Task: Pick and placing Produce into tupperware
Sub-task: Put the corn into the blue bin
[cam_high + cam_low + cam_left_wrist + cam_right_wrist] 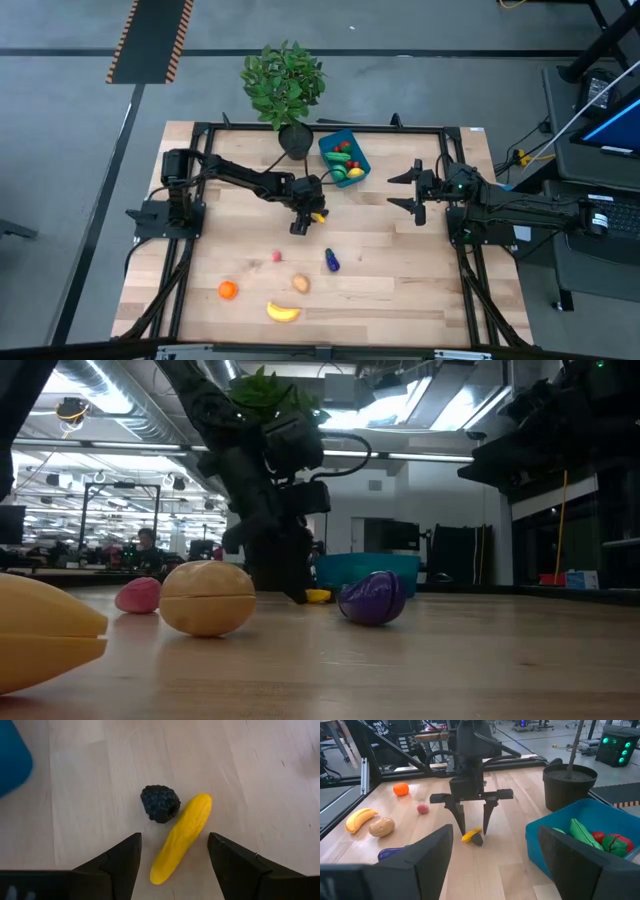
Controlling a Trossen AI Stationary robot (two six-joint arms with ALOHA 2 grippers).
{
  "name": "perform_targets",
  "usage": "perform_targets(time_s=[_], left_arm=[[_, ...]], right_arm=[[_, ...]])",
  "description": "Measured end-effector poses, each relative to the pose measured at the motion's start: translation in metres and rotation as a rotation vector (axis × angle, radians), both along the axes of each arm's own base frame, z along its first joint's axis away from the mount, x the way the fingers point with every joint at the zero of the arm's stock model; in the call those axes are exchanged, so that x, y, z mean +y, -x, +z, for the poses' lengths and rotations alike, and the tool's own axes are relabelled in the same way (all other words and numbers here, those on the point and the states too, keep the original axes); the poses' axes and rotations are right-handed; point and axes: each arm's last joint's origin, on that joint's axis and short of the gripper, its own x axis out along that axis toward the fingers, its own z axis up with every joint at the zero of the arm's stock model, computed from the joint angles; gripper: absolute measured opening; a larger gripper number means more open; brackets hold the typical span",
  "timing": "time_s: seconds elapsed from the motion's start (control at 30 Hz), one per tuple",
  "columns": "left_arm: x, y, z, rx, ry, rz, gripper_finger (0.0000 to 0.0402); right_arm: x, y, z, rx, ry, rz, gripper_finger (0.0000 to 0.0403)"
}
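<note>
Between my left gripper's spread fingers lies a slim yellow piece, bumpy and tapered, flat on the table. Its upper end touches a small dark knobbly berry. I see both fingers straddling it, not yet touching. My right gripper waits wide open, holding nothing, beside the blue tub, which already holds several red, green and yellow pieces. Banana, orange, potato, eggplant and a pink piece lie nearer the table's front.
</note>
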Motion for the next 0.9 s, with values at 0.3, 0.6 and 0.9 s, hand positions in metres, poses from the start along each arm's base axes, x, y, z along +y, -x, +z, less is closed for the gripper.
perform_targets(time_s=[0.3, 0.6, 0.9], left_arm=[[0.0, -0.002, -0.011, 0.026, 0.033, -0.015, 0.0192], [-0.001, 0.001, -0.013, 0.057, 0.046, 0.0, 0.0142], [-0.001, 0.001, -0.013, 0.064, 0.063, 0.038, 0.0075]], right_arm=[[0.0, 0.0, 0.0, 0.003, -0.001, 0.0, 0.0293], [0.0, 0.0, 0.0, 0.003, -0.001, 0.0, 0.0293], [0.0, 0.0, 0.0, 0.003, -0.024, -0.004, 0.0293]])
